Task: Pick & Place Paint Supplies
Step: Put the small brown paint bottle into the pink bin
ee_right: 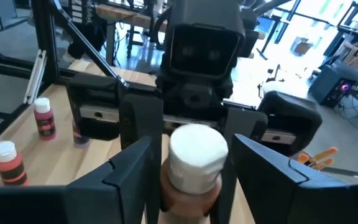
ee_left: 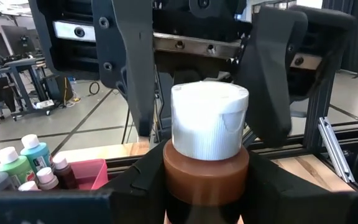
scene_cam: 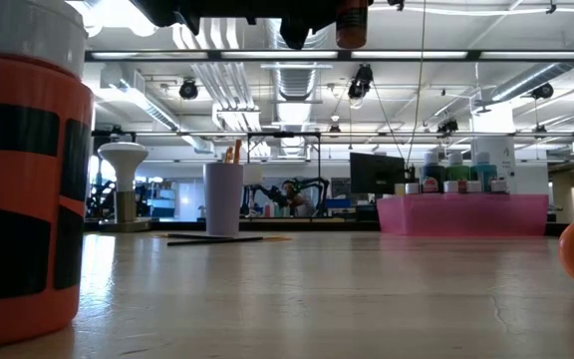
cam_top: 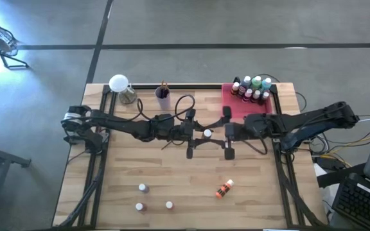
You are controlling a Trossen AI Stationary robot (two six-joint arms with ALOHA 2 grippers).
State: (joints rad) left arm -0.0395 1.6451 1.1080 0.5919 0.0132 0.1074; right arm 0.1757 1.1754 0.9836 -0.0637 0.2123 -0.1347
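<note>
Brown paint bottle (ee_left: 205, 168), ribbed white cap, clamped in left gripper (ee_left: 207, 186); right gripper (ee_right: 191, 180) astride, part-open

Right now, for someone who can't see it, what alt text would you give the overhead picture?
Two dark robot arms meet over the middle of a wooden table, the left fingers holding a white-capped brown bottle out to the right fingers. A pink tray of bottles sits at the far right; a lilac cup stands at the back, and four bottles are scattered along the near edge.

1. The surface (cam_top: 191, 179) looks like pale planked wood, lightly glossy.
2. The brown bottle (ee_left: 206, 180) looks like smooth glossy plastic, with a ribbed white cap (ee_left: 209, 120).
3. The pink tray (scene_cam: 463, 213) is translucent plastic.
</note>
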